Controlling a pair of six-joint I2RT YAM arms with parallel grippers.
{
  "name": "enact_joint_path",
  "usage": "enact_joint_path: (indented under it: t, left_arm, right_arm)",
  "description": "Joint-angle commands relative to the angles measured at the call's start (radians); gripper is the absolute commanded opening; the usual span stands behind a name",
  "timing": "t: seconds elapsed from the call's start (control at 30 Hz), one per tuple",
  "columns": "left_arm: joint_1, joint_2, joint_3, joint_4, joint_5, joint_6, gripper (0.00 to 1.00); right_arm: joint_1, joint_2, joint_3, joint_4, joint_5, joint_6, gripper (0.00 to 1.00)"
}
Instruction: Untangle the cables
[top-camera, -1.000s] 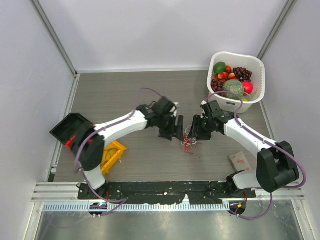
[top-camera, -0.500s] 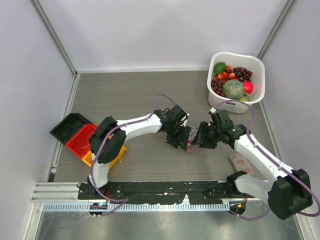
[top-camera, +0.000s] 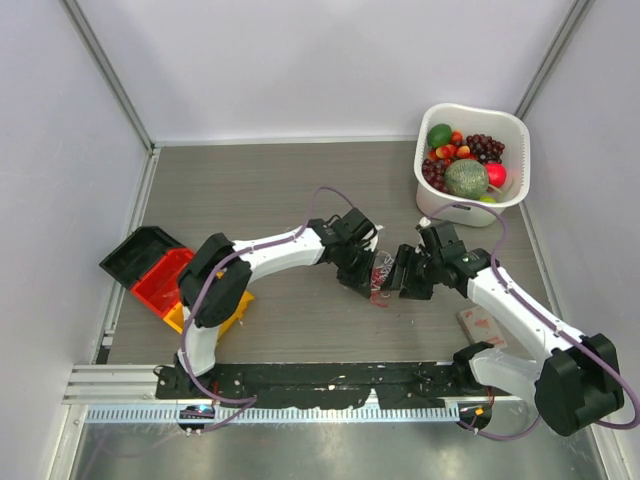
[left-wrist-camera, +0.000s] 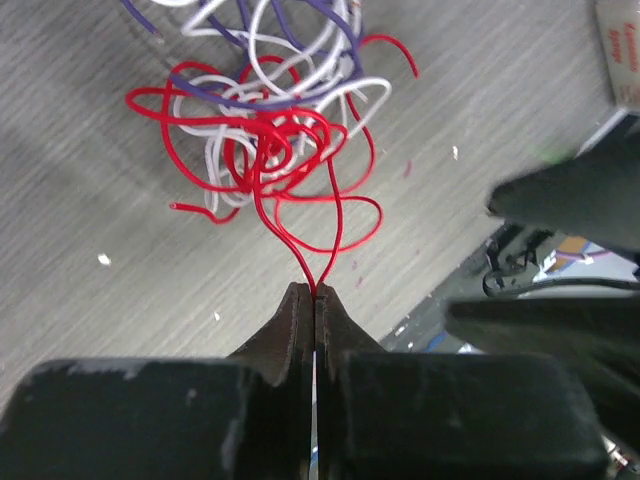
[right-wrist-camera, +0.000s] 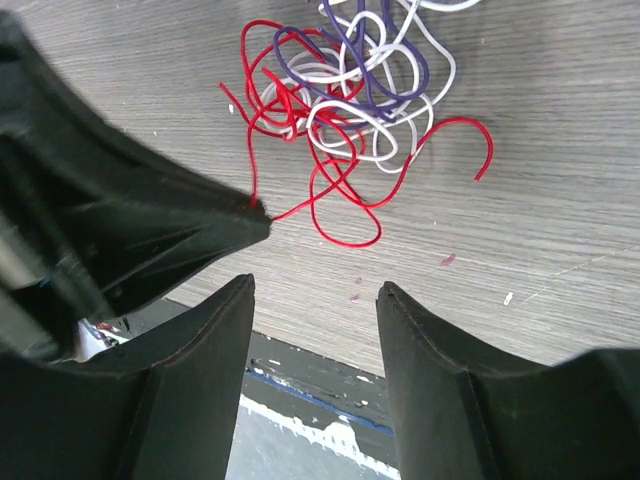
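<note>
Progress looks early: only one strand has been singled out. Nearest the arms' bases, a small pinkish block lies on the table at the right, and red, yellow and black bins sit at the left.

Mid-table, the two tools meet over the cables. The left tool is clenched on two runs of the red cable, its jaws pressed flat together and the wire emerging from the tips. The right tool is released, jaws spread wide, hovering just short of the heap and touching nothing.

Beyond the tips, red, white and purple wires lie looped through one another in a single knot on the table; none lies apart. By my reading, nearly all the separating is left.

Farther back, a white basket of fruit stands in the right corner.
</note>
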Motion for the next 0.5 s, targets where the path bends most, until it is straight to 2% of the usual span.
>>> enact_joint_path:
  t: [0.0, 0.2, 0.37, 0.47]
  left_arm:
    - [0.001, -0.155, -0.035, 0.028, 0.056, 0.017, 0.00]
    - [-0.003, -0.230, -0.062, 0.056, 0.110, -0.023, 0.00]
    - [-0.006, -0.241, 0.056, 0.010, 0.172, 0.025, 0.00]
    - [-0.005, -0.284, 0.114, 0.010, 0.211, 0.008, 0.00]
  right_arm:
    - [0.000, 0.051, 0.017, 0.091, -0.012, -0.030, 0.58]
    - [0.032, 0.187, 0.050, 0.224, -0.064, -0.001, 0.57]
    - [0.036, 0.336, 0.089, 0.356, -0.107, 0.038, 0.55]
    - [0.033, 0.399, 0.107, 0.352, -0.087, 0.042, 0.54]
